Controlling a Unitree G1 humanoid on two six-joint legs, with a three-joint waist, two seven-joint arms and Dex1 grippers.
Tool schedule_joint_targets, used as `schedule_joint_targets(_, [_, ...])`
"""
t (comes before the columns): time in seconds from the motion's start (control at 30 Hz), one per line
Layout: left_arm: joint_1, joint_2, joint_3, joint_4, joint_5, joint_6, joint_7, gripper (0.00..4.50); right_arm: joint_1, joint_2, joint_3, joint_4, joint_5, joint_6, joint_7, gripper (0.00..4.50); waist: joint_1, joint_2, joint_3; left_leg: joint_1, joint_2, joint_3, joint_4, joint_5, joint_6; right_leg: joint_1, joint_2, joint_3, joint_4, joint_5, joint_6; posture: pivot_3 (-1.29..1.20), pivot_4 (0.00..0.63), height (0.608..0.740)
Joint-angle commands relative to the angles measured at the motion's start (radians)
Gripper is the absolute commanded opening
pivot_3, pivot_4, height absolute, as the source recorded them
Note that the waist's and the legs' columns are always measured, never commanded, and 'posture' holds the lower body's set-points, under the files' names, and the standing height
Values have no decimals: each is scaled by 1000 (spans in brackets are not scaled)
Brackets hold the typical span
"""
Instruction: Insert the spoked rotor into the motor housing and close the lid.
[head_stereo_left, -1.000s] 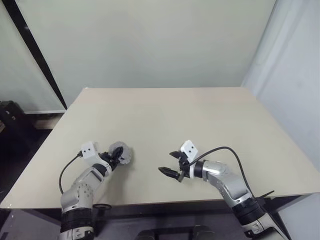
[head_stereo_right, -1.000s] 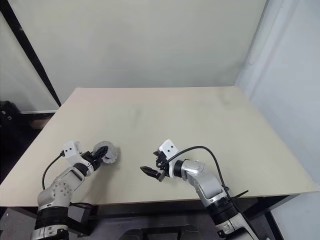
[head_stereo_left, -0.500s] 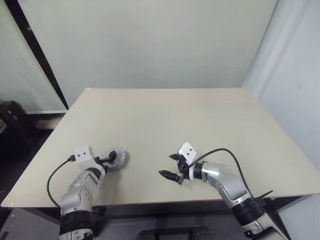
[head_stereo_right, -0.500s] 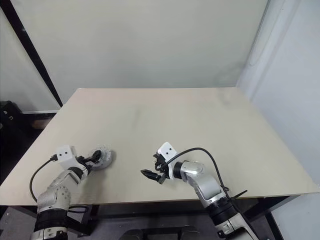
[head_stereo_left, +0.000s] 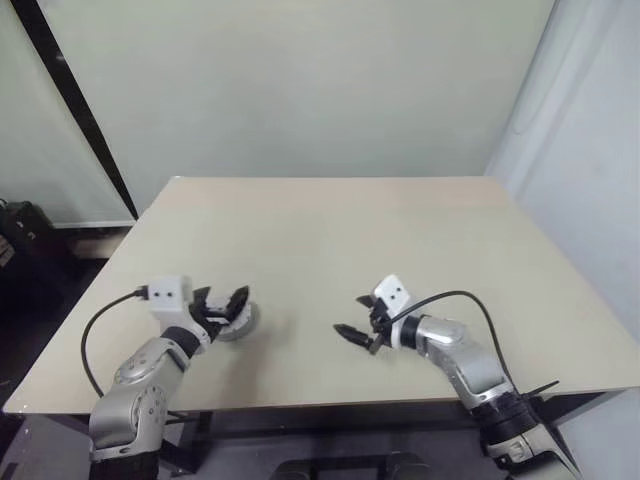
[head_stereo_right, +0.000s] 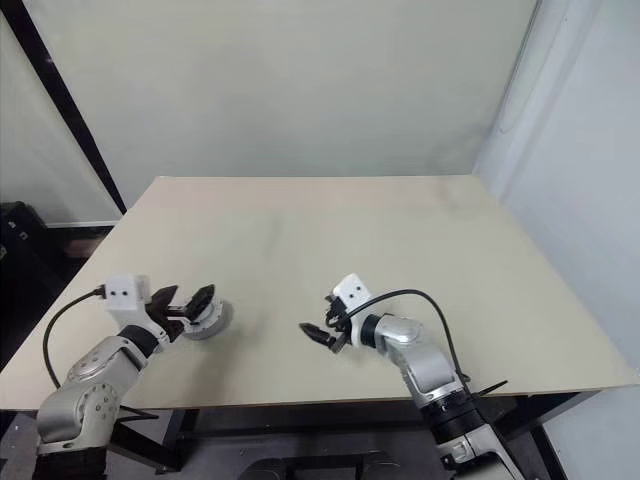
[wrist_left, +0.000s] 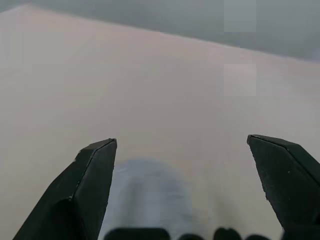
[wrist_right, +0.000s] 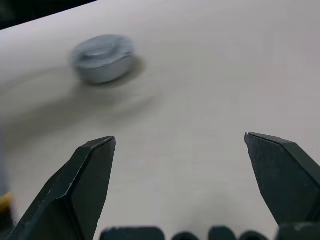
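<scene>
Left gripper (head_stereo_left: 224, 301) has lifted off the grey round part (head_stereo_left: 240, 320), fingers now spread.
Right gripper (head_stereo_left: 358, 334) waits open nearby; the part looks lidded, perhaps assembled.

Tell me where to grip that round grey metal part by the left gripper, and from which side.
Grip the round grey metal part across its outer side wall, probably coming down from above with a finger on each side. It lies flat on the table, low and wide, with a raised centre, so the rim gives the only opposing faces. The left gripper hangs open right over it; the right gripper is open, well apart.
</scene>
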Motion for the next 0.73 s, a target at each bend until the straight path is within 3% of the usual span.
schedule_joint_targets(0.03, [-4,50,-79,-95,-11,55,-77,4479,-6,-23,-80,-47,21,-1,-27,4500,-1,0,0,0,0,0,0,0,0,0,0,0,0,0,0,0,0,740])
schedule_joint_targets(0.23, [-14,66,-204,-93,39,60,-121,4479,93,-85,-188,-139,48,33,-57,4500,-1,1,0,0,0,0,-1,0,0,0,0,0,0,0,0,0,0,740])
schedule_joint_targets(0.73, [-12,31,-168,-86,50,61,-79,4479,76,-61,-147,-120,37,24,-51,4500,-3,2,1,1,1,1,3,0,1,1,0,0,0,0,0,0,0,740])
